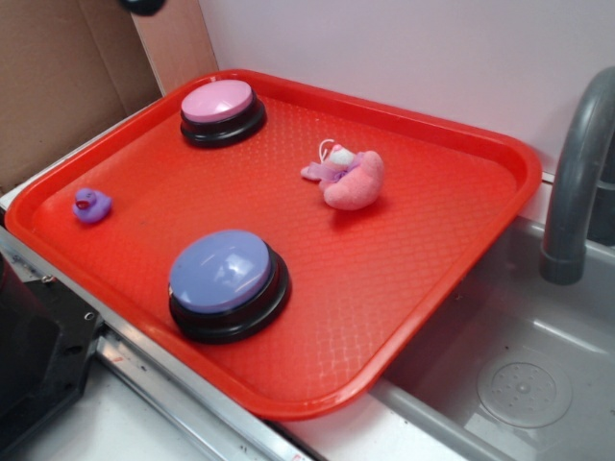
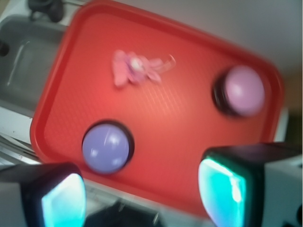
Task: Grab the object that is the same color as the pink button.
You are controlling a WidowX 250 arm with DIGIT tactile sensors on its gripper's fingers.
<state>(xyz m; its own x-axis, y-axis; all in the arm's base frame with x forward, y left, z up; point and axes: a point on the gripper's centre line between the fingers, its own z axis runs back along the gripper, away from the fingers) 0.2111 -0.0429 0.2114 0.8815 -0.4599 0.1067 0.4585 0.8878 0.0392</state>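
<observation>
- Wrist view, blurred, looks down from high above: the gripper (image 2: 142,194) fills the bottom edge with its two fingers (image 2: 222,194) set wide apart and nothing between them.
- Past the gripper, the lavender-blue button (image 2: 106,147) sits on the red tray (image 2: 189,156), nearest the fingers.
- Farther on, the pink plush toy (image 2: 135,68) lies on the tray well apart from the gripper, up and slightly left of it in this view; the pink button (image 2: 244,90) sits off to the right.
- Exterior view shows the plush toy (image 1: 351,178) lying to the right of the two buttons, a purple duck (image 1: 91,205) near the tray's left rim, and a grey sink (image 1: 519,375) beside the tray.
</observation>
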